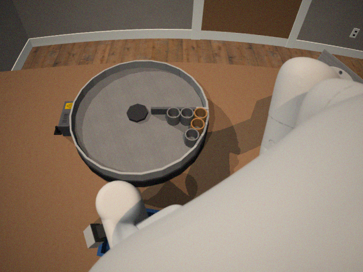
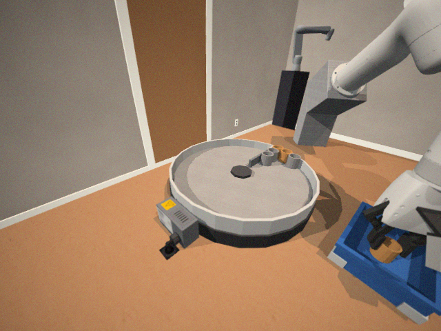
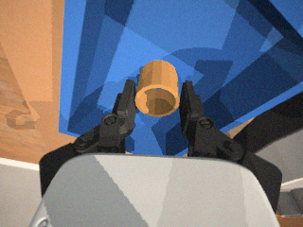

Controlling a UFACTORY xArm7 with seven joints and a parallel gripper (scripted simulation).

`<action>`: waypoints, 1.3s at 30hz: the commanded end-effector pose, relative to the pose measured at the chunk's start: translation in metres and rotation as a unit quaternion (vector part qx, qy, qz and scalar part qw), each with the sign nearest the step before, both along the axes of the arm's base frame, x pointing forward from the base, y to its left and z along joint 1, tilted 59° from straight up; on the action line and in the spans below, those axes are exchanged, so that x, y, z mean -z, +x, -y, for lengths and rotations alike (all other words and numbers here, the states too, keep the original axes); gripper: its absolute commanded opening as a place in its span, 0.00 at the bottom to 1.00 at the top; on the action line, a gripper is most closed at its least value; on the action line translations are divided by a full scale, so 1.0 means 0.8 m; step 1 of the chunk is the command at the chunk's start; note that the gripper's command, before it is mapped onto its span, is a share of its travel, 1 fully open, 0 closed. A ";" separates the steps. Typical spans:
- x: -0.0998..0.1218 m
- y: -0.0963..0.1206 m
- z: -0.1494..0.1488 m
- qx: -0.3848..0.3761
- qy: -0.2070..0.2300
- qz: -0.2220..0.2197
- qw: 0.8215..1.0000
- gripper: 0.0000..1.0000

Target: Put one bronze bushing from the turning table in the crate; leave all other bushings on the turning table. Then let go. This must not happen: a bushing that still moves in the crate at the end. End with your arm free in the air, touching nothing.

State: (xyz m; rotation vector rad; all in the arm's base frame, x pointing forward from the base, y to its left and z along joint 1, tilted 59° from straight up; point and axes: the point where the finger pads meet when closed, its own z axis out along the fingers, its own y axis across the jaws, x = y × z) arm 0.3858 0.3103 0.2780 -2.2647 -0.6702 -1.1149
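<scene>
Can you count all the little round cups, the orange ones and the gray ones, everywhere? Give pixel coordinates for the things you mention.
Orange, on the turning table [image 1: 106, 140] [image 2: 213, 188]: 2
Orange, in the blue crate [image 2: 377, 281] [image 3: 109, 43], between the gripper's [image 2: 391, 245] [image 3: 158, 96] fingers: 1
Gray, on the turning table: 3
Total: 6, so 3 orange and 3 gray.
</scene>
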 end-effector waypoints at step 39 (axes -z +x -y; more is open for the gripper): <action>-0.011 -0.011 0.013 0.001 0.000 0.001 1.000 0.48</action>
